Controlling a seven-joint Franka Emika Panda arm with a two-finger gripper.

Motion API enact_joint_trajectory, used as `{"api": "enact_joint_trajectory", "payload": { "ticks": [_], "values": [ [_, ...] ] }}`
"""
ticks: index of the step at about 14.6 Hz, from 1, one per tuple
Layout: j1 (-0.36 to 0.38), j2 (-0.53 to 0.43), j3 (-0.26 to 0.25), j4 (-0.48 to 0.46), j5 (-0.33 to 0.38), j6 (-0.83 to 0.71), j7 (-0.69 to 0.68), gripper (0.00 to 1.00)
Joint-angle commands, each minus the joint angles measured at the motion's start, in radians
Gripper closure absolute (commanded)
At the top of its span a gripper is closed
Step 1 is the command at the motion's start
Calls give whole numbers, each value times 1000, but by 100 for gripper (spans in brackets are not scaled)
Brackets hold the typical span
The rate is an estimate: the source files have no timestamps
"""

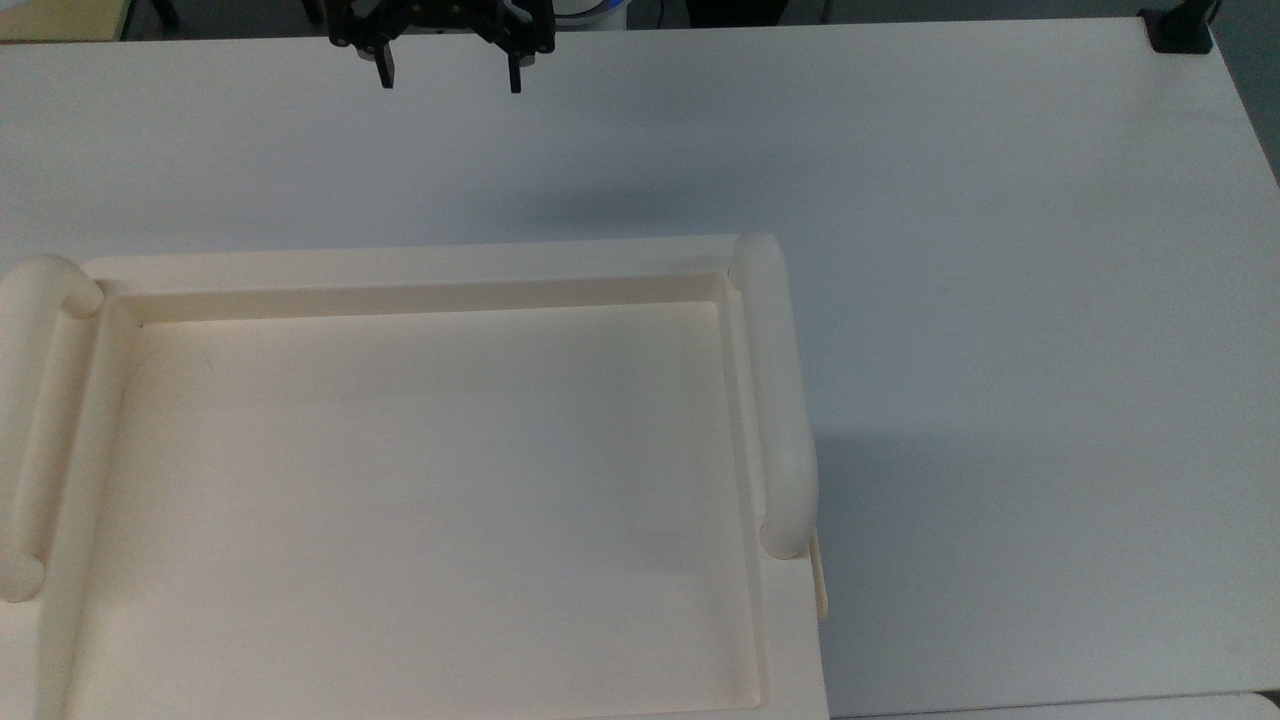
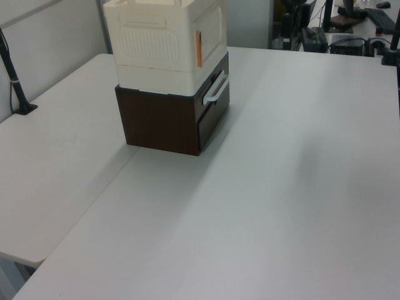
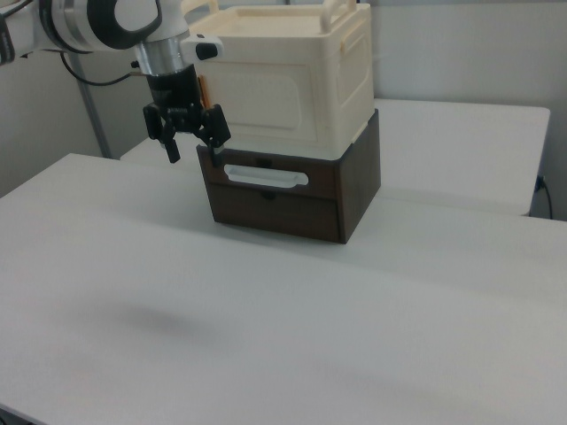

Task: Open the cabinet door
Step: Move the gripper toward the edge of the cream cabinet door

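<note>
Hanging with its two black fingers spread apart and empty, the gripper (image 3: 190, 146) sits at about nine o'clock of the cabinet door (image 3: 263, 108), the flat cream panel with a raised rim on the front of the cream cabinet (image 3: 345, 80) in the right view. That smooth moulded plastic box merely rests on a dark brown wood-grain drawer unit (image 3: 345, 190) with a pale bar handle (image 3: 265, 175). A sideways tug could slide it off, or the fingers might catch that handle instead.

white table (image 2: 281, 187), brown drawer unit (image 2: 162, 122) on it
</note>
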Motion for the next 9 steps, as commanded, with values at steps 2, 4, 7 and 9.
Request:
{"api": "enact_joint_trajectory", "payload": {
  "ticks": [2, 4, 7, 9],
  "values": [
    [9, -19, -3, -25, -20, 7, 17, 0],
    [6, -17, -4, -25, -20, 10, 17, 0],
    [6, -19, -4, -25, -19, 7, 19, 0],
    [5, -19, -3, -28, -19, 2, 19, 0]
  ]
}}
